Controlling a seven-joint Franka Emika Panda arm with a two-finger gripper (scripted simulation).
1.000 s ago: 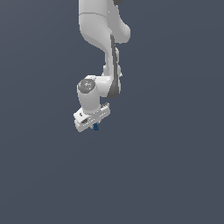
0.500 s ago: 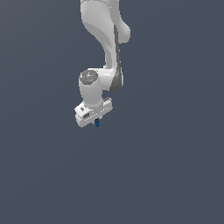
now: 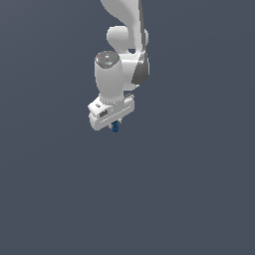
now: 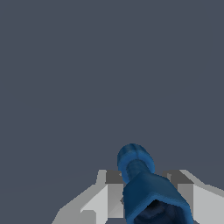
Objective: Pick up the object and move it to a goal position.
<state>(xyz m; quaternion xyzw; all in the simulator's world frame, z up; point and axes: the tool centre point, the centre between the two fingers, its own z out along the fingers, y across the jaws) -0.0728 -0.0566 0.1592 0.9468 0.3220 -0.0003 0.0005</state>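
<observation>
Wrist view, nearest to you: the object (image 4: 146, 188), a dark blue elongated piece, fills the foreground; its near end is broad and blocky with a dark hollow, it narrows to a short neck, and its far end is a rounded ribbed knob pointing away from the camera; the grey-white fingers (image 4: 103, 199) stand on either side of the blocky end, closed against it with no gap visible, so you may read the gripper (image 4: 148, 197) as nearly closed and clamped on the object; beyond it you see only a flat dark grey-blue background.

Exterior view, farther off: the gripper (image 3: 115, 125) hangs below the white hand block, pointing downward; the object (image 3: 115, 127) shows as a tiny blue speck protruding beneath the hand, much smaller than the hand itself; its shape is too small to resolve here; above the hand you see the cylindrical wrist link with its grey cap, and behind it the arm (image 3: 130, 35) rising out of the upper edge of the frame; the same plain dark surround lies on all sides, and whether the object is above a surface cannot be told.
</observation>
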